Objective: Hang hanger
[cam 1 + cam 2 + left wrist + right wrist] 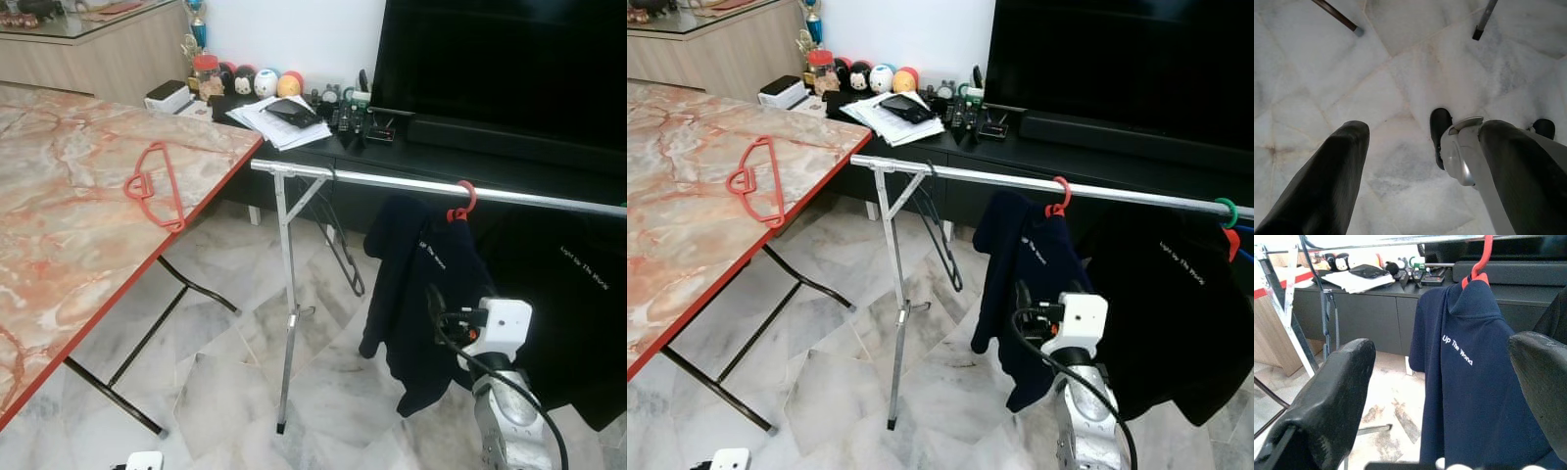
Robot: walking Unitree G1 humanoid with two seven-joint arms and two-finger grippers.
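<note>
Two red plastic hangers: one bare red plastic hanger [154,186] flat on the marble-patterned bench [59,245] at left of frame, near its red edge; another red hanger [462,204] hooked on the silver metal rail [411,183] at centre right, carrying a navy shirt [416,294]. Right gripper [1442,391] low at lower right, jaws spread, empty, facing the navy shirt, well apart from the bare hanger. Left gripper [1420,161] jaws spread over the pale marble floor [1400,73]. Thin dark wire hanger [343,245] dangling beside the rail's leg.

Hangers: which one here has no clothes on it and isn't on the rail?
The red hanger lying flat on the marble table. The other red hanger hooks over the rail, carrying a navy shirt.
</note>
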